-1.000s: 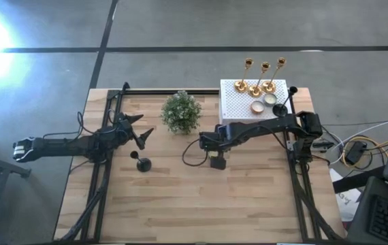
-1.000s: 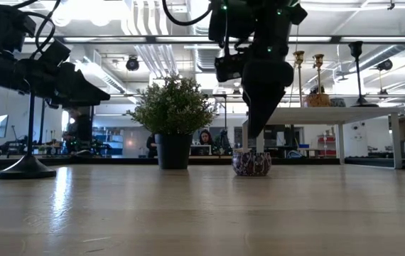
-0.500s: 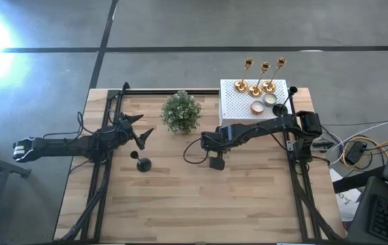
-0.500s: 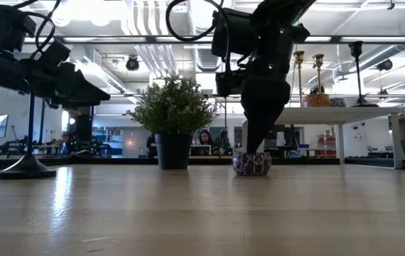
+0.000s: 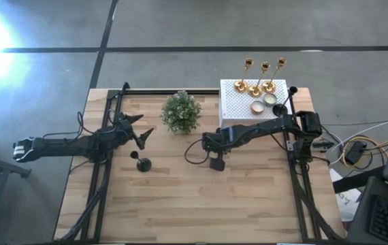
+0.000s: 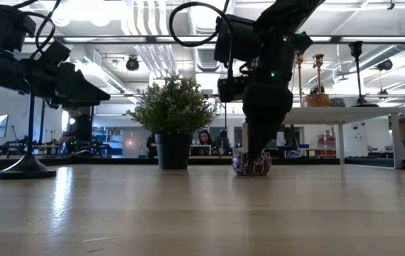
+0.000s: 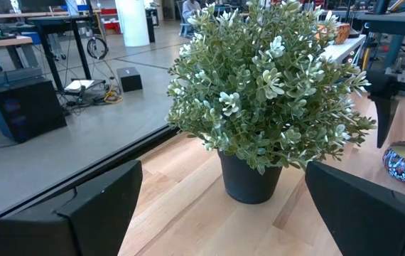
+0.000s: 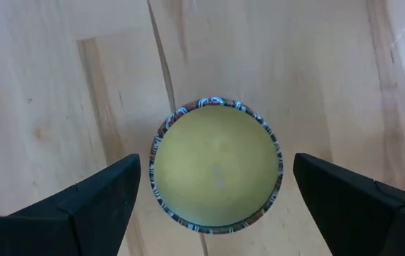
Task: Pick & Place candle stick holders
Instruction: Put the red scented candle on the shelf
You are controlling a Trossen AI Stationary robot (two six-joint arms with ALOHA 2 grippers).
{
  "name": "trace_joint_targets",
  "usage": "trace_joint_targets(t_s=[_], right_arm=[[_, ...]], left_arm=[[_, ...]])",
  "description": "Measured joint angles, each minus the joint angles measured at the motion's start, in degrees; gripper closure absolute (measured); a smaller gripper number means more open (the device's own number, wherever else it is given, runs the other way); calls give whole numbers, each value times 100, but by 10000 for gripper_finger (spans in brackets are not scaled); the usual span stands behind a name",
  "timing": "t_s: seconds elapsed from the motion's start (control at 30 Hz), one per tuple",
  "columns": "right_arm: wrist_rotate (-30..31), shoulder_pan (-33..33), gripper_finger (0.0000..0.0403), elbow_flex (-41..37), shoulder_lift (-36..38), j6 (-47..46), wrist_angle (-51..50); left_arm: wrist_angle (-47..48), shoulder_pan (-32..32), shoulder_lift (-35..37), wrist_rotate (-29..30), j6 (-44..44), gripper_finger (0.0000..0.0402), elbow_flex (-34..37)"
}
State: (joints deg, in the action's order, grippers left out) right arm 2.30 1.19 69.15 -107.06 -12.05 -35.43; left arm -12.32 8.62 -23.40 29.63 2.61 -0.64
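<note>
I've got the right hand (image 8: 213, 186) spread wide straight above the patterned candle bowl (image 8: 216, 164) on the bench (image 5: 248, 204), probably to straddle it, while the left hand (image 5: 141, 135) waits open beside the plant (image 5: 181, 112).

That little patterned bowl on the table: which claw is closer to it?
The right claw. It hangs directly over the little patterned bowl, open, one finger on each side. The left claw waits across the table, beyond the potted plant.
</note>
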Motion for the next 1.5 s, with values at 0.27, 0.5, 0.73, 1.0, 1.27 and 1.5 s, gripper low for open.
trace_joint_targets(t_s=[0.27,0.5,0.73,1.0,1.27,1.5], right_arm=[[-133,-7,38,181,-523,143,-24],[86,2,66,336,-475,172,-198],[127,0,109,347,-457,22,-361],[127,0,112,486,-296,-120,-546],[135,2,112,976,140,-530,-1460],[214,235,112,1607,595,-748,-2590]], left_arm=[[4,0,2,-2,0,3,0],[37,0,2,-2,0,3,0],[39,0,2,0,0,3,-2],[42,0,2,-2,0,3,-2],[42,0,2,-2,0,3,-2],[51,0,1,-2,0,3,-2]])
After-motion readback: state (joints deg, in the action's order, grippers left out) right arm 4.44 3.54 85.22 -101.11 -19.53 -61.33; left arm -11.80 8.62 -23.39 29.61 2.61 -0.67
